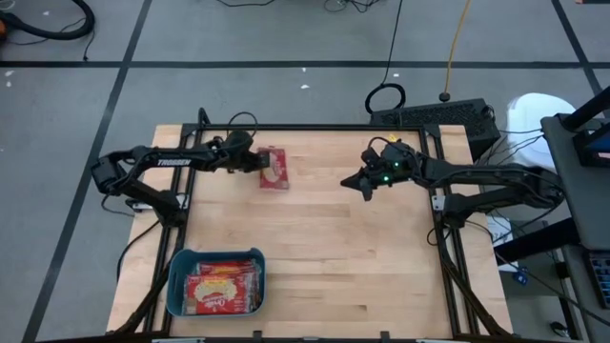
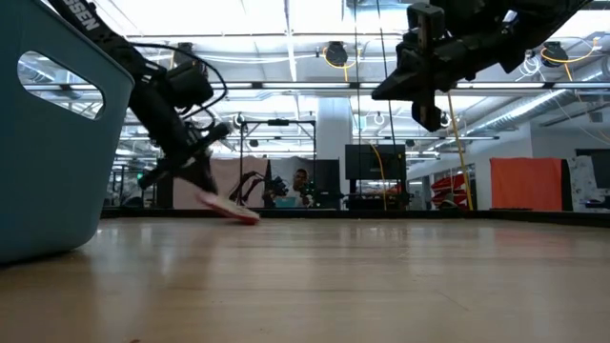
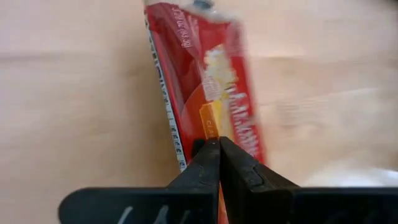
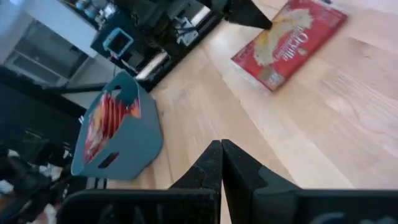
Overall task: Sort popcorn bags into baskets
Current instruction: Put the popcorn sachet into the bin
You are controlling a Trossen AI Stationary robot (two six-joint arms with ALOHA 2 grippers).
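Presently, item one: the left gripper [image 3: 219,146], fingers pressed together on the left edge of a single red popcorn bag [image 1: 274,168]; the pinched edge is raised while the right edge dips toward the wooden table [image 1: 334,248], as the low view shows. Behind the fingers, the left arm [image 1: 162,162] reaches from the table's left edge across its far-left part, sloping down to the bag from well above the surface. Item two: the right gripper [image 4: 221,149], fingers closed with nothing between them, hanging well above the table, well apart from the held bag and turned toward it; the right arm [image 1: 477,176] extends in from the table's right edge, elbow bent, wrist lit with green lights. Item three: the teal basket [image 1: 177,286], at the near-left corner of the table, well apart from the held bag on the near side. Contents: several red popcorn packets [image 1: 224,289] packed side by side, filling most of the basket. In the room beyond the table, a person [image 2: 301,187] sits far off.
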